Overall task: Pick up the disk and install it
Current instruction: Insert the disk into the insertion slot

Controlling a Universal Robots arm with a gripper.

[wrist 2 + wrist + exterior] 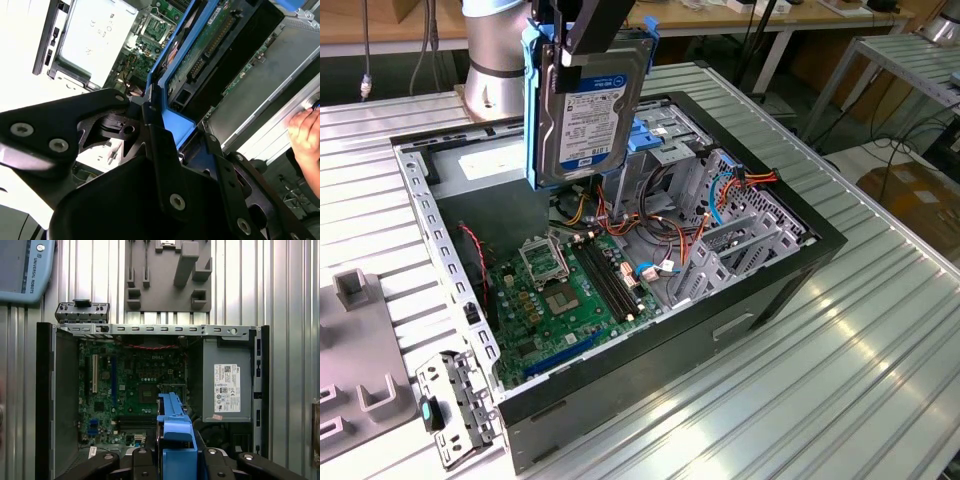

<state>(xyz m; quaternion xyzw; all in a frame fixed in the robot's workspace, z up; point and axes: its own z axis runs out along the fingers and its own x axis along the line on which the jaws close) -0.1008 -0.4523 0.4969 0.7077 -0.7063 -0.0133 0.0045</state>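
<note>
The disk point(588, 105) hangs upright above the open case point(650, 355), seemingly over its motherboard point(565, 292).

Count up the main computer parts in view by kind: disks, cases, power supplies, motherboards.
disk: 1
case: 1
power supply: 1
motherboard: 1
Total: 4

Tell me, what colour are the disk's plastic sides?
Blue. The disk shows them best in the exterior view.
</note>
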